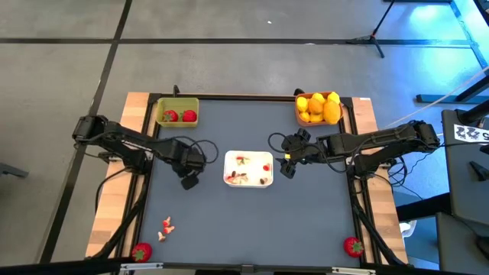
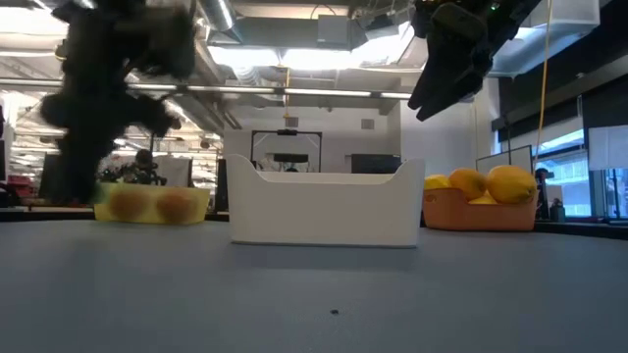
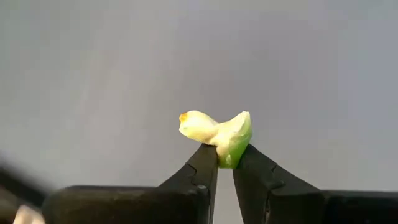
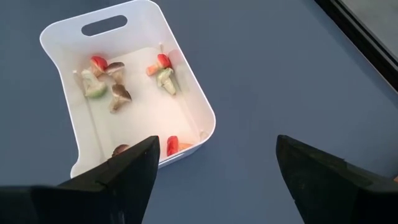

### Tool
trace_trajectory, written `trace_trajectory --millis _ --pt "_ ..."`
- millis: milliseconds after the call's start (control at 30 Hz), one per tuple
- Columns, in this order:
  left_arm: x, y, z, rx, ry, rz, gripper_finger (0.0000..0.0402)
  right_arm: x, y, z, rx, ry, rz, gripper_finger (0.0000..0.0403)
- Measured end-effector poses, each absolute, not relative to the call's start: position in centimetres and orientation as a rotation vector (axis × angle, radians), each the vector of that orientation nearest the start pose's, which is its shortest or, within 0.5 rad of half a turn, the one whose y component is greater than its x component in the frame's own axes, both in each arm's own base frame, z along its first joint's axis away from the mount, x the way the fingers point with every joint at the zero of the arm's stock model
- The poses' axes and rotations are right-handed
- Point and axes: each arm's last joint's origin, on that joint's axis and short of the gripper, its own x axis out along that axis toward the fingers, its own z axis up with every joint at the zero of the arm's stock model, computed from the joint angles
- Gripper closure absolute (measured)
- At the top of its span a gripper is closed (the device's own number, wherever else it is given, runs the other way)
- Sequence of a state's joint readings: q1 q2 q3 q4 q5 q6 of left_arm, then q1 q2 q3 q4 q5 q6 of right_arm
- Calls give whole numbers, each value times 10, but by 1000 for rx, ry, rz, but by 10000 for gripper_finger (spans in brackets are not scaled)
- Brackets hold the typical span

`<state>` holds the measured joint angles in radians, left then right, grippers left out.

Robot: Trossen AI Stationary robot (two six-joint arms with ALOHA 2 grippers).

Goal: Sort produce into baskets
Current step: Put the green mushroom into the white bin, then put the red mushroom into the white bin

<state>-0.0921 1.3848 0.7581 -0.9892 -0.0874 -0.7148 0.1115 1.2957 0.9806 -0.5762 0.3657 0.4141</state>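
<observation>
- Near edge: two strawberries [image 1: 140, 251] lie loose at the table's front corners, and small pink scraps [image 1: 166, 226] sit nearby; sorting looks unfinished
- Middle: left gripper [image 1: 189, 180] pinches a small green-and-cream piece [image 3: 219, 134]; right gripper [image 1: 288, 166], fingers spread, hovers beside the white tray [image 1: 247, 156]
- Far edge: the green basket [image 1: 177, 112] holds two strawberries, and the orange basket [image 1: 318, 108] is heaped with lemons

Yellow-green basket [image 1: 177, 111], far-left corner of the surface [image 1: 306, 214], holding two red strawberries [image 1: 179, 116]. Orange basket [image 1: 317, 109], far-right corner, heaped with yellow and orange citrus [image 1: 319, 106]. Two further strawberries, one at the near-left edge [image 1: 141, 251] and one at the near-right edge [image 1: 352, 246], both on the grey surface.
</observation>
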Motion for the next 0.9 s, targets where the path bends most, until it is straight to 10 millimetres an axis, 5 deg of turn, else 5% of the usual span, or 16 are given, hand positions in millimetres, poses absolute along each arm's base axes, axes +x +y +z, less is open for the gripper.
trace_trajectory --millis 267,600,900 --pt "239 -19 213 -344 1126 319 350 259 19 265 175 800 -410 84" --pt "270 -20 232 -257 804 173 339 259 19 265 175 801 -410 84" --pt "276 -21 231 -265 770 150 217 259 19 265 174 801 -410 84"
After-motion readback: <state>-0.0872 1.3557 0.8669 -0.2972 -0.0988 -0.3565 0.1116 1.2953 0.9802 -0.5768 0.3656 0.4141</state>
